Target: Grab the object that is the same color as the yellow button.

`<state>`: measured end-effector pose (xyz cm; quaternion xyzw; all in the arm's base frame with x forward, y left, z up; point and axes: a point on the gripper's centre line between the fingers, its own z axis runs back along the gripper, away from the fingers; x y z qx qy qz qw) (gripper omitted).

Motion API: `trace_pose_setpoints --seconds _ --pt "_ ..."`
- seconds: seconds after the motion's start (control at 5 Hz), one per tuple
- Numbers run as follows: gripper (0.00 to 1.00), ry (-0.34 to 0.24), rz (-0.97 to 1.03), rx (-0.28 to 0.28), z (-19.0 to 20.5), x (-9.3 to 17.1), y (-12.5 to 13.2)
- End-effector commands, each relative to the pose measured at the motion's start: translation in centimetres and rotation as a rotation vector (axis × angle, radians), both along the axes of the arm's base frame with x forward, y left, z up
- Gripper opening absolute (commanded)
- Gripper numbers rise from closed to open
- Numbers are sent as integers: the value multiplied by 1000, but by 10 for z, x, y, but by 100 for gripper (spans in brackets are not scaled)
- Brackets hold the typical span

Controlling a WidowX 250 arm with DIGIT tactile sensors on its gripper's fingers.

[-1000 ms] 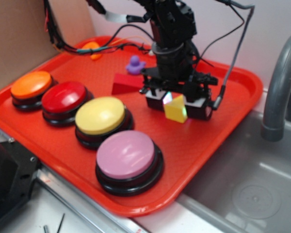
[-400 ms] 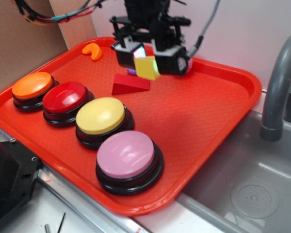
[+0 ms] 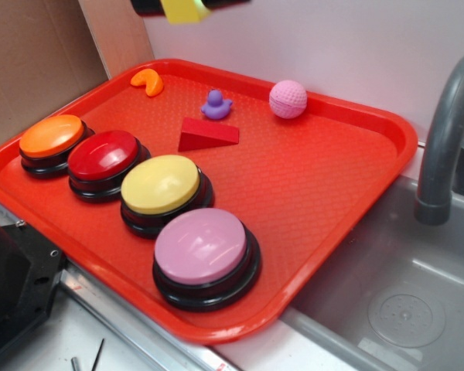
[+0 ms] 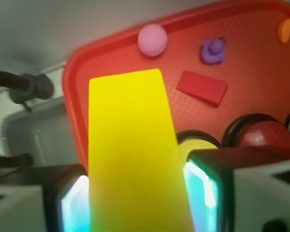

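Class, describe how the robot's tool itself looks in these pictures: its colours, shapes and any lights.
The tool has two blocky fingers with black housings and pale grey faces. Their inner pads glow cyan-white. In the exterior view only its black underside shows at the top edge.

The red tray (image 3: 348,178) is showing a plastic surface with a fine pebbled texture and a smooth, slightly shiny rim, while the yellow button (image 3: 160,183) is gleaming with a glossy plastic dome on a shiny black base. The yellow block (image 4: 133,159) is looking smooth and matt, possibly painted wood or plastic, though the wrist view is blurring it. The sink (image 3: 417,301) is appearing as smooth grey plastic.
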<state>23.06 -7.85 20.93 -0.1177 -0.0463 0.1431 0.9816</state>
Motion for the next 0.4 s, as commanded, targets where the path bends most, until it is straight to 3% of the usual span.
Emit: trace_pose_setpoints --seconds 0.0,0.2 --pt "0 -117 62 21 30 -2 13" --pt "0 -57 50 50 15 5 9"
